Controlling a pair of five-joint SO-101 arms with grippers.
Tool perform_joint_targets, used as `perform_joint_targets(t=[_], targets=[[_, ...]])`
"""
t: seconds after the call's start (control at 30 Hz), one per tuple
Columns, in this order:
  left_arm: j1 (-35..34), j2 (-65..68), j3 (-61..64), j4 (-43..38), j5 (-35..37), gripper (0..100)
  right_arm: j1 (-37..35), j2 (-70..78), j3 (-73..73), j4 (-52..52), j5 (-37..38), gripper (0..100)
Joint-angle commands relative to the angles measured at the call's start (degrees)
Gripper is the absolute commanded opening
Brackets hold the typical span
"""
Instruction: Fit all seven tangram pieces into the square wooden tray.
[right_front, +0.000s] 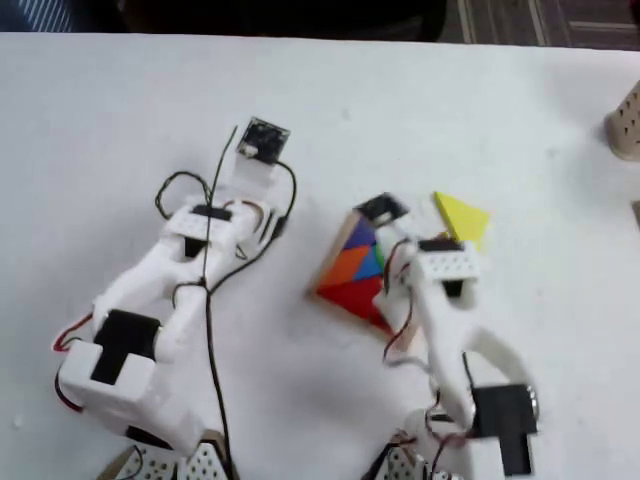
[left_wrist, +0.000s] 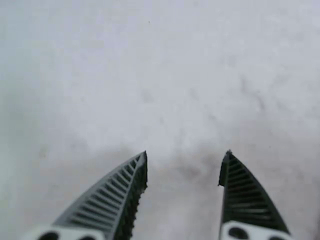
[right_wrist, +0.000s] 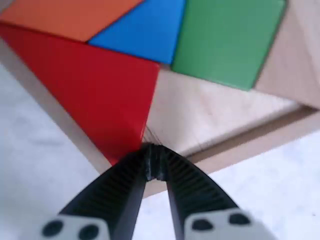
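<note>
The square wooden tray (right_front: 333, 256) lies turned like a diamond at mid-table. In it sit a red triangle (right_wrist: 100, 85), an orange piece (right_wrist: 70, 15), a blue piece (right_wrist: 145, 30) and a green square (right_wrist: 227, 40), with bare wood floor (right_wrist: 210, 110) beside them. My right gripper (right_wrist: 152, 161) is shut and empty, its tips down at the red triangle's corner near the tray's rim (right_wrist: 240, 145). The right arm (right_front: 445, 268) hangs over the tray. A yellow triangle (right_front: 462, 216) lies on the table just past the tray. My left gripper (left_wrist: 185, 156) is open over bare white table; the left arm (right_front: 205, 235) stands left of the tray.
A beige perforated object (right_front: 626, 124) stands at the table's right edge. Black cables (right_front: 212, 300) run along the left arm. Both arm bases sit at the near edge. White tabletop stretches behind and between the arms.
</note>
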Motion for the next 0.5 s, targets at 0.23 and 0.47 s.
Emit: perform_joint_targets(t=[0.23,0.47], targets=[[-0.3,-0.3,-2.8,0.0,-0.8,24,-9.1,-18.7,7.2,-1.2,-6.2,1.7],[-0.3,-0.3,-2.8,0.0,-0.8,24,-8.7,-24.2,6.9,1.5,-5.7,1.7]])
